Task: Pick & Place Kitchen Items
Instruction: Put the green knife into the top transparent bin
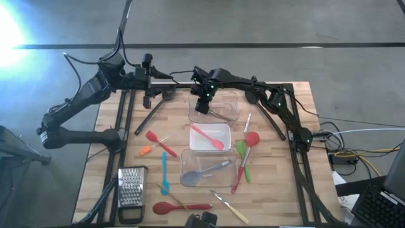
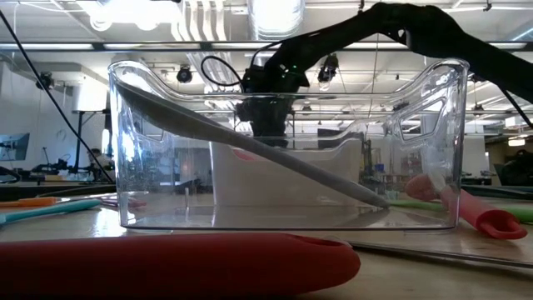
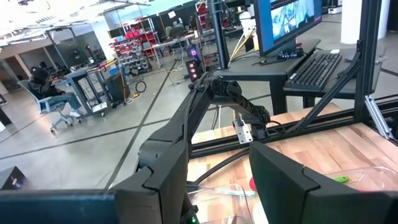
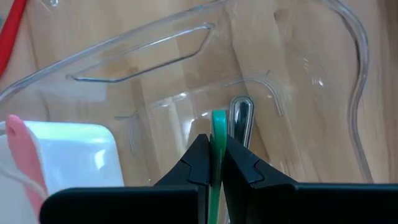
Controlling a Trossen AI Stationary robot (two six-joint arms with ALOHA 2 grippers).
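A: Report the left side of the light wooden slatted table (image 1: 101, 183) first.

B: The left gripper (image 1: 147, 79) is parked off the table's 11 o'clock corner. In its wrist view its two dark fingers (image 3: 163, 180) stand spread, with nothing between them. On the table at 7 o'clock lies the steel box grater with a black handle (image 1: 131, 190). Just right of it lies a slim teal spatula (image 1: 164, 172). Above that, an orange-handled small tool (image 1: 146, 151) touches a red silicone spatula (image 1: 159, 143). A dark red spoon with a long handle (image 1: 180, 207) lies at 6 o'clock.

A: And the centre?

B: Two clear rectangular plastic tubs and a white one between them stand in a column. The nearest tub (image 1: 188, 157) holds a grey spoon (image 1: 205, 172) leaning corner to corner. The middle tub (image 1: 223, 130) holds a pink spatula (image 1: 209, 137). The far tub (image 1: 233, 98) sits at 12 o'clock, and the right gripper (image 1: 202, 104) hangs over its left half.

A: State of that gripper?

B: Its fingers (image 4: 198, 163) are pressed together, pinching a thin green-handled utensil (image 4: 218, 140) that points down into the far tub. A slim metal handle (image 4: 240, 119) lies on the tub floor just beside it.

A: Right side?

B: A red round-headed spoon (image 1: 247, 155) and a green spatula (image 1: 242, 158) lie crossed at 3 o'clock. A wood-handled tool (image 1: 229, 207) lies at 5 o'clock.
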